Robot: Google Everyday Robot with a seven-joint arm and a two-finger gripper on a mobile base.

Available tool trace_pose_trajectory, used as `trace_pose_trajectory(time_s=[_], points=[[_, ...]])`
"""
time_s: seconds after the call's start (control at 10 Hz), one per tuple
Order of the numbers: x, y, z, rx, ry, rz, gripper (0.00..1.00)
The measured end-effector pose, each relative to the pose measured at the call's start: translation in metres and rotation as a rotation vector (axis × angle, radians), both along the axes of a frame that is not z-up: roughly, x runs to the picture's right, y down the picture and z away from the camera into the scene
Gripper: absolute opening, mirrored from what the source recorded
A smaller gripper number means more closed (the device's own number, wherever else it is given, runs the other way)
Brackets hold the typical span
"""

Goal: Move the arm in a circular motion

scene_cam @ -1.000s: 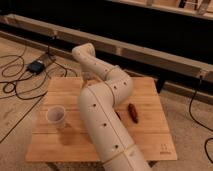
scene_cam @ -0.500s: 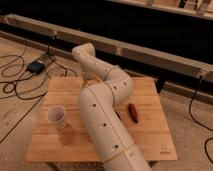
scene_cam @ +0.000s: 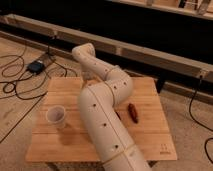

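Over the table [scene_cam: 146,140], cream-white tubular arm [scene_cam: 102,120], bent, gripper hidden behind.

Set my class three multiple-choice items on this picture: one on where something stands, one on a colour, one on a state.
1. Where is the cup?
A. on the table, left of the arm as the picture shows it
B. under the table
C. on top of the arm

2. What colour is the arm?
A. black
B. cream-white
C. blue

3. How does the cup stand?
A. on its side
B. upside down
C. upright, mouth up

Answers:
1 A: the cup stands on the wooden top, apart from the arm, on the picture's left.
2 B: the thick tubular segments are cream-white with small dark holes.
3 C: its open rim faces up.

The gripper is not in view: the arm's far end bends down near the table's far edge and nothing shows beyond it.
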State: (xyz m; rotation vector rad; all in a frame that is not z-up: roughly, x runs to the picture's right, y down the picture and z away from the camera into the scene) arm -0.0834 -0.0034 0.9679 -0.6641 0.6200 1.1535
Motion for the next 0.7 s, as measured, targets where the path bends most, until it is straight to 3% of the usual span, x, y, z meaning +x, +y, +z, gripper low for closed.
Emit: trace_pose_trajectory(time_s=[0.3,0.4,0.6,0.7], points=[[-0.003,-0.006,-0.002,0.013,-0.012,-0.006,0.8],[-0.012,-0.018,-0.007,0.039,-0.033,-0.018,0.8],[-0.055,-0.048,-0.031,0.11,-0.127,-0.069,0.8],[-0.065,-0.054,-0.039,0.126,-0.147,-0.087,0.8]])
